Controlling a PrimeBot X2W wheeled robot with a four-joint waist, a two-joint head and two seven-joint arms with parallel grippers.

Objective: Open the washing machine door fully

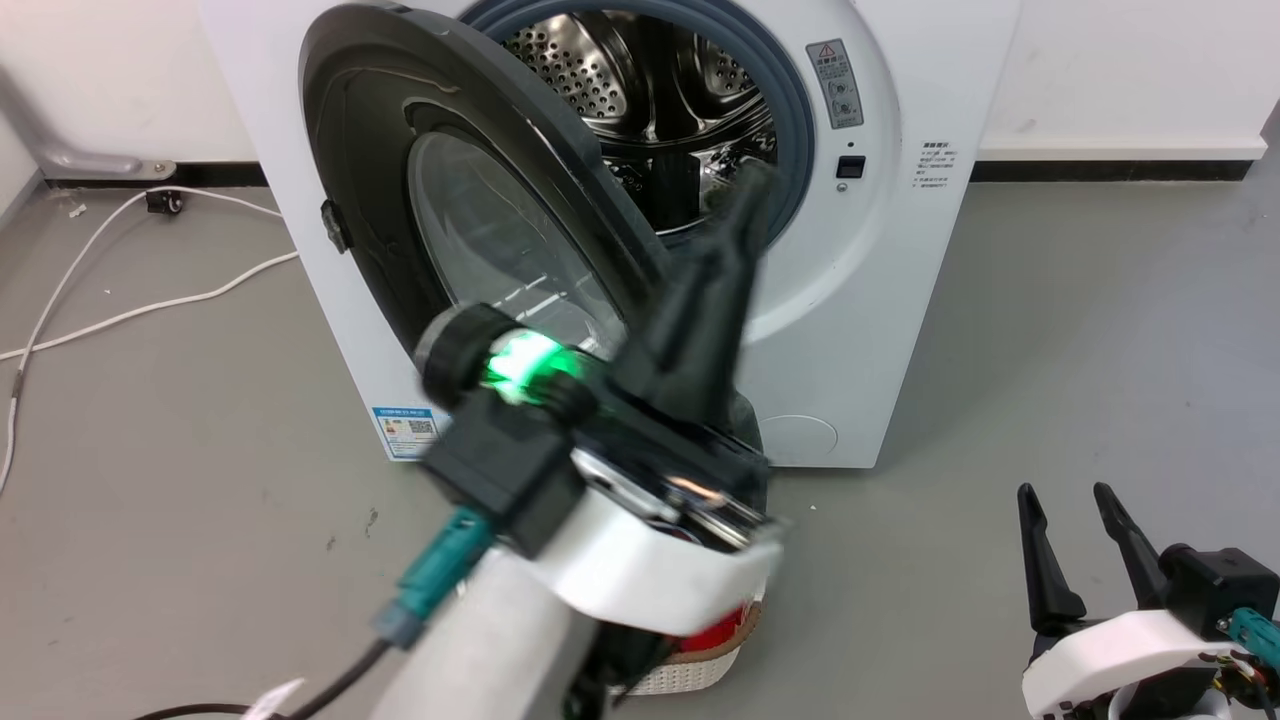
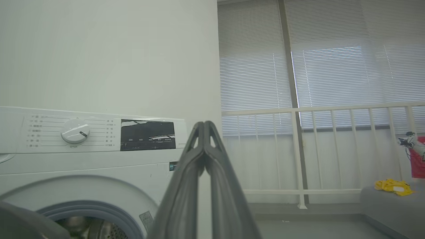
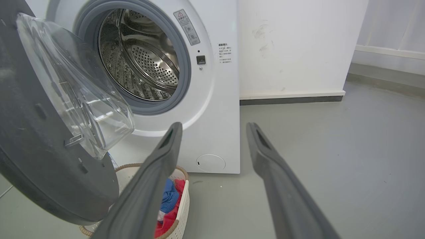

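Hanging half-open: washing machine door [image 1: 470,200] | left gripper [image 2: 204,126] pinched | right gripper [image 1: 1065,495] spread

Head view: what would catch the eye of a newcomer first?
The black washing machine door stands swung out at the upper left, baring the shiny steel drum. Before it the blurred left gripper points up, fingers pressed together, a green light glowing at its wrist. The right gripper sits open at the lower right.
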